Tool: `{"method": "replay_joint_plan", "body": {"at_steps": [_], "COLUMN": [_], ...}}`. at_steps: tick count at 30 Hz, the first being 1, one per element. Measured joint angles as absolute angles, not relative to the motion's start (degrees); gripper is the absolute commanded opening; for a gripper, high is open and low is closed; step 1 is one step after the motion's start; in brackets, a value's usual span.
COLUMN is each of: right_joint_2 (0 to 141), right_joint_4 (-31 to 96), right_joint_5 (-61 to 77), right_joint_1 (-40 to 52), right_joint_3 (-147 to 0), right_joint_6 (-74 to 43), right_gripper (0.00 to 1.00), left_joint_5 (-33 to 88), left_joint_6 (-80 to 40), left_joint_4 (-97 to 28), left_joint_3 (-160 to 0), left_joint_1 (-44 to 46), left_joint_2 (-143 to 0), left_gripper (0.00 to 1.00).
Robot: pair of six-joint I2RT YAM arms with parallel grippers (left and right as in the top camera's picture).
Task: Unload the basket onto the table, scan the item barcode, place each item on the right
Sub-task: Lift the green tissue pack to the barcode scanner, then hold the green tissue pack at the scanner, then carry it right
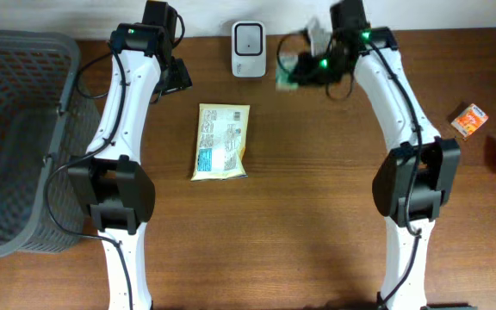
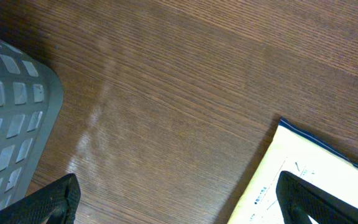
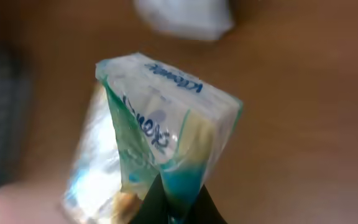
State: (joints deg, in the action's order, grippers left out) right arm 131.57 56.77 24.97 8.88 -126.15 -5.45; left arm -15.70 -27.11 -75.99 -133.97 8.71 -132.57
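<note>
The jaws of my right gripper are clamped on one end of a Kleenex tissue pack, just beside the white barcode scanner. My left gripper hangs with jaws wide apart by a yellow packet.

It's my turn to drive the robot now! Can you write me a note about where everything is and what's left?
Left fingers: open, empty, over the table between the grey basket and the yellow packet.
Right fingers: shut on the tissue pack, held just right of the white scanner.
Done: tissue pack picked up and brought to the scanner.
Left: show its barcode to the scanner; I can't tell whether it has scanned. The yellow packet lies mid-table, not yet handled.
</note>
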Motion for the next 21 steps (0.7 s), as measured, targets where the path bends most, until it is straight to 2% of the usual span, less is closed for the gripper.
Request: {"method": "replay_joint_plan", "body": {"at_steps": [3, 6, 11, 21], "right_joint_2": [131.59, 131.70, 134.34, 141.08], "right_joint_4": [43.51, 34.79, 25.65, 20.75], "right_joint_5": [3.81, -5.06, -10.37, -13.10], "right_joint_1": [13.63, 19.11, 23.66, 23.35], "right_joint_3": [-127.66, -127.50, -127.50, -127.50], "right_joint_6": [-4.03, 5.85, 18.90, 37.04], "right_gripper": [0.07, 0.04, 0.04, 0.04], "left_joint_5": [-15.70, -15.70, -15.70, -15.70], "left_joint_6": [-27.11, -27.11, -27.11, -27.11], "left_joint_4": [-76.01, -76.03, -76.03, -76.03], "left_joint_3": [-133.97, -133.97, -133.97, -133.97], "left_joint_1": [8.71, 8.71, 8.71, 8.71], "left_joint_2": [-132.57, -132.57, -132.57, -132.57], "left_gripper": [0.99, 0.99, 0.99, 0.99]}}
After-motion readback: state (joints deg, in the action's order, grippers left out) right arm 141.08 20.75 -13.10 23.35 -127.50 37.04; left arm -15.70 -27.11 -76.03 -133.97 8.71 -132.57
